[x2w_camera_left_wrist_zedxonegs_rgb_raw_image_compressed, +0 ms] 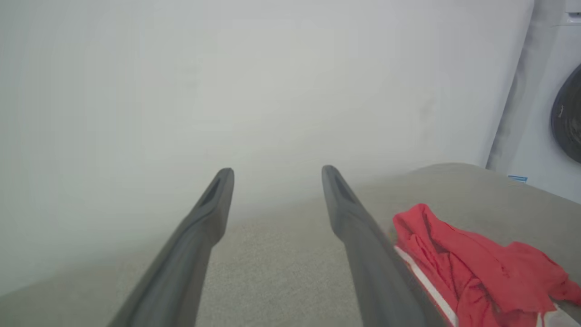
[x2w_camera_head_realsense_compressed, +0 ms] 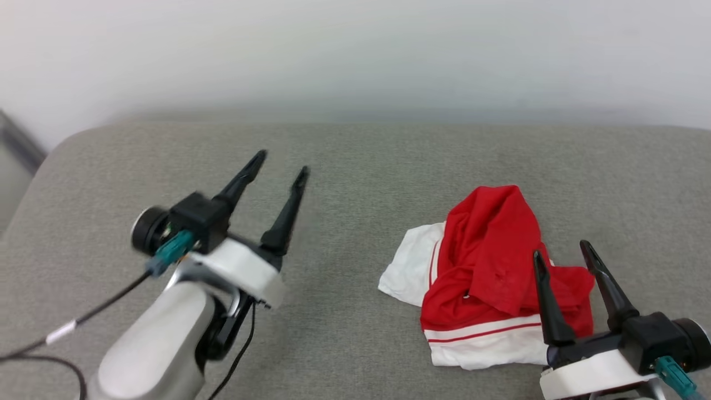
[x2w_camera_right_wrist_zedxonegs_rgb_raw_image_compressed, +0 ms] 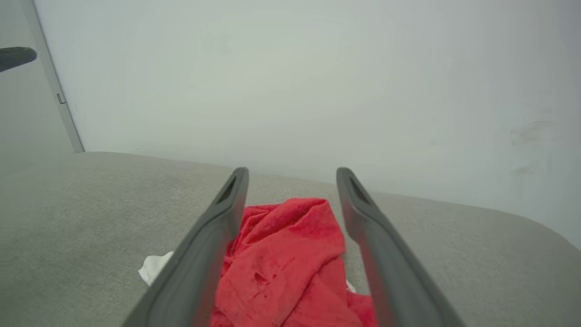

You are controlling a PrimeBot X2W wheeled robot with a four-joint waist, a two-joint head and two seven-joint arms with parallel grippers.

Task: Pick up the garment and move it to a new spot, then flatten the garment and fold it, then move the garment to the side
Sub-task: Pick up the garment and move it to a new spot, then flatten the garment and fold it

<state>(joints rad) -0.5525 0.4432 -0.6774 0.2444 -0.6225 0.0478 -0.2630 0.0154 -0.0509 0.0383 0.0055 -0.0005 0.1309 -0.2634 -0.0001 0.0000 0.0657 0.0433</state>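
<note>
Closest to the camera is the right gripper (x2w_camera_head_realsense_compressed: 561, 250), low in the right corner of the head view. Its two dark fingers are spread wide with nothing between them, and they point straight over the near edge of the garment (x2w_camera_head_realsense_compressed: 489, 261). The right wrist view frames the red cloth neatly between the fingers, so it looks lined up for a grab. Whether the tips actually touch the fabric is hard to tell; it looks more like a hover.

The garment itself is a crumpled heap on the right half of the grey padded surface (x2w_camera_head_realsense_compressed: 355, 166). Red is bunched on top, with a white sleeve poking out to the left and striped trim along the near side. It's nowhere near flat, so the flattening and folding are all yet to do.

The left gripper (x2w_camera_head_realsense_compressed: 282, 162) is well apart from it, raised over the left half of the surface. Its fingers are also wide open and empty, and it's moving quickly rather than parked. Its black cable (x2w_camera_head_realsense_compressed: 100, 308) trails off behind the wrist.

Nothing sits between either claw and the cloth. Farther back there's a plain pale wall (x2w_camera_head_realsense_compressed: 355, 55), and the left wrist view catches a white washing machine (x2w_camera_left_wrist_zedxonegs_rgb_raw_image_compressed: 558, 113) past the far end of the surface, well out of reach.
</note>
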